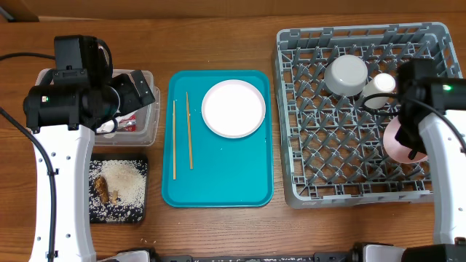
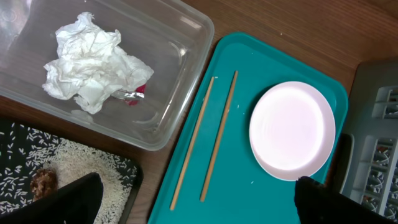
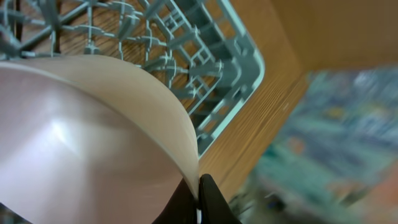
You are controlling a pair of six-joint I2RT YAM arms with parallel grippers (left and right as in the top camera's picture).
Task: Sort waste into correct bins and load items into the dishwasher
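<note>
**A:** Overhead — where's the bowl (image 1: 399, 138)?
**B:** At four o'clock in the dish rack (image 1: 320, 167). The plate (image 1: 233, 109) and chopsticks (image 1: 182, 131) lie on the teal tray (image 1: 218, 185).
**A:** Left wrist view?
**B:** The left gripper (image 2: 198, 183) is spread wide and empty. The napkin (image 2: 93, 62) sits in the clear tub (image 2: 180, 56) at ten o'clock.
**A:** Right wrist?
**B:** The right gripper (image 3: 199, 196) is clamped on the bowl's rim — this is the loading step. Next, I'd judge: seat it between pegs, then release.

Warm-grained wood with a low satin finish forms the bench (image 1: 218, 36). The teal tray (image 1: 218, 182) is smooth plastic, the white plate (image 1: 233, 109) glossy, and the chopsticks (image 1: 189, 131) bare, matt wood. The napkin (image 2: 93, 62) is crumpled white paper, the red wrapper (image 2: 135, 93) shiny and foil-like, and the tub (image 2: 180, 68) clear, glossy plastic. The black tray (image 1: 140, 213) looks matt, the grey plastic dish rack (image 1: 282, 131) dull, and the bowl (image 3: 81, 143) smooth with a soft sheen.
</note>
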